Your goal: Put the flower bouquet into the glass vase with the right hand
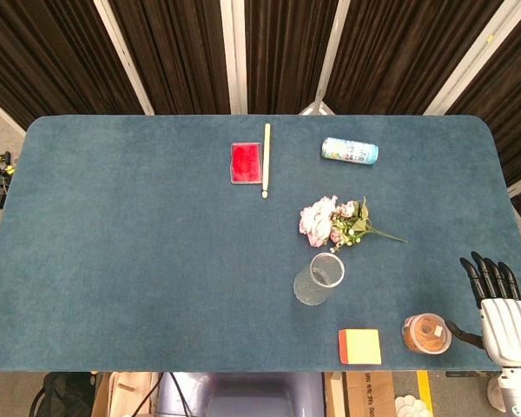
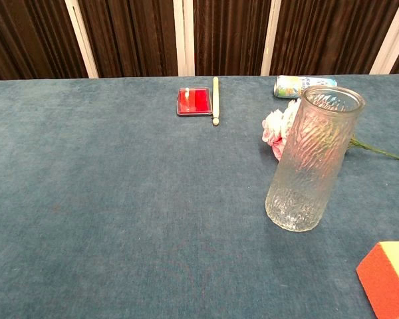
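The flower bouquet [image 1: 337, 221] lies flat on the blue table [image 1: 139, 252], pink and white blooms to the left, green stem pointing right. In the chest view the bouquet [image 2: 274, 129] shows partly behind the vase. The glass vase [image 1: 319, 279] stands upright just in front of the flowers; up close the vase [image 2: 311, 159] is clear, ribbed and empty. My right hand [image 1: 501, 310] hovers at the table's near right corner, fingers spread and holding nothing, well to the right of the vase. The left hand is out of both views.
A red pad [image 1: 245, 162] and a wooden stick [image 1: 266, 160] lie at the back centre. A can [image 1: 349, 150] lies on its side at the back right. An orange-yellow block [image 1: 359, 346] and a tape roll [image 1: 426, 334] sit near the front edge beside my right hand.
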